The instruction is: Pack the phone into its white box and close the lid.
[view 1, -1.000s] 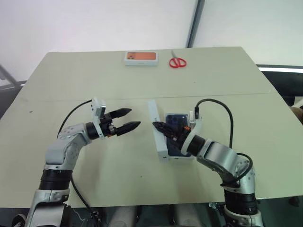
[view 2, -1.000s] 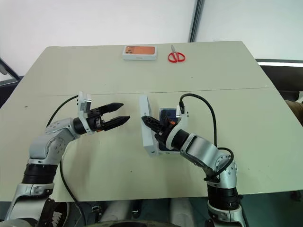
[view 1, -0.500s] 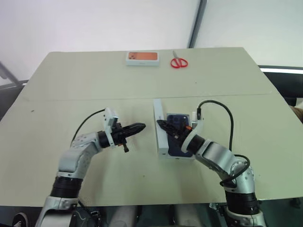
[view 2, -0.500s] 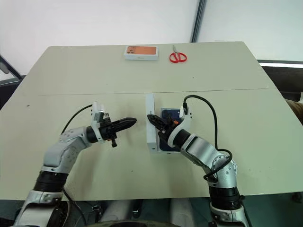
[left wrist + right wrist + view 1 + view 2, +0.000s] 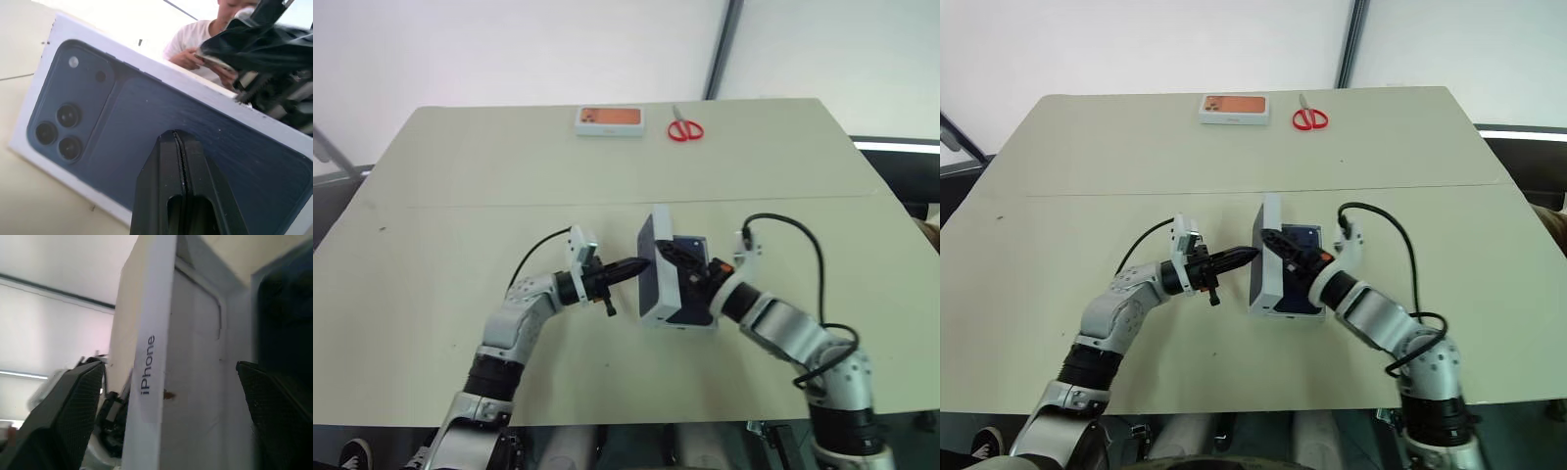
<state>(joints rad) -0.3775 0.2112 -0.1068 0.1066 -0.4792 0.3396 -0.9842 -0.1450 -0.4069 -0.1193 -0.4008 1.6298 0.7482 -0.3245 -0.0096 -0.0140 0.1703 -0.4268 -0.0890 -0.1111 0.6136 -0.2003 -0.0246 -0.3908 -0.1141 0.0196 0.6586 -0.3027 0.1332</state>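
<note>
The lid (image 5: 651, 266) stands tilted on edge over the white box (image 5: 683, 315), walling off the left gripper (image 5: 632, 266) from the right gripper (image 5: 677, 262). Scissors (image 5: 682, 128) and a small box (image 5: 609, 119) lie close together along the counter's (image 5: 460, 186) far edge.

A pale green table (image 5: 460, 176) carries a small white box with an orange top (image 5: 609, 119) at its far edge; red-handled scissors (image 5: 682, 127) lie just beside it; a person in a white shirt (image 5: 195, 41) sits beyond.
</note>
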